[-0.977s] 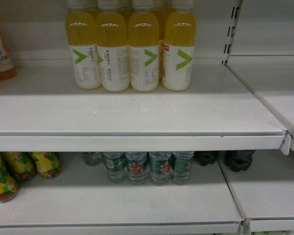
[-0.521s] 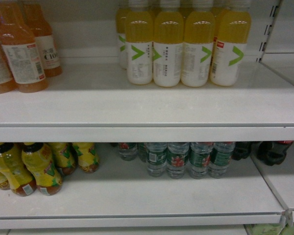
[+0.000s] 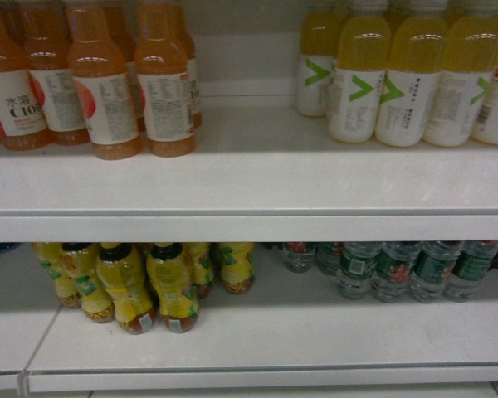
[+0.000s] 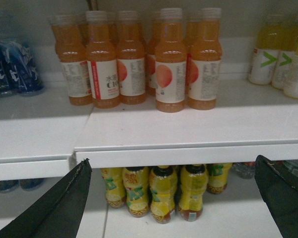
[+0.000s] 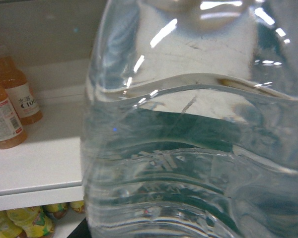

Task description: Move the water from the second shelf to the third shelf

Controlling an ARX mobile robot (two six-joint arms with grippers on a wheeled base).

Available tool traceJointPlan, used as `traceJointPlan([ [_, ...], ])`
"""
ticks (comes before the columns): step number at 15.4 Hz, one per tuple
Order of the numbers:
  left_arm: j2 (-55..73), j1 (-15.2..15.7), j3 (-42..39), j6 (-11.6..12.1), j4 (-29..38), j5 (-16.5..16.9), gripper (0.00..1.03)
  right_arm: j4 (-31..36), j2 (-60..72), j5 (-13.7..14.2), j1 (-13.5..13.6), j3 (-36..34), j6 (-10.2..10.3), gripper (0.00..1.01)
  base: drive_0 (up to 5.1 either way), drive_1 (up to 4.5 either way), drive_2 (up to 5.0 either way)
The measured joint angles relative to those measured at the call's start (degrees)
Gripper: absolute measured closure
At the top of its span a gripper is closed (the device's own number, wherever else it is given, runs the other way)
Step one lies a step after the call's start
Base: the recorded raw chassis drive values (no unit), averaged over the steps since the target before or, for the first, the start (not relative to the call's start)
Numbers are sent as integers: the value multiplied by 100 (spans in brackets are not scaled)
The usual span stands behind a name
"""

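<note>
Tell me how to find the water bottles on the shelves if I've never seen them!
Look at the lower white shelf in the head view, then go to its right side, past the yellow-labelled dark drinks. There stands a row of water bottles. They are the only clear, see-through bottles there, with green labels, while the neighbours hold coloured drinks.

The upper white shelf (image 3: 249,186) carries orange drink bottles (image 3: 108,91) at its left and yellow drink bottles with green chevrons (image 3: 398,83) at its right, well apart. Under it, the lower shelf (image 3: 266,340) holds yellow-wrapped dark bottles (image 3: 149,286) left and green-labelled water bottles (image 3: 398,269) right.
</note>
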Motion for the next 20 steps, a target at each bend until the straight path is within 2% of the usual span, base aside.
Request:
traceJointPlan([
  [20,0,0,0,0,-7,2,5,-2,2,0,-2,0,2,59,-490,251,251],
])
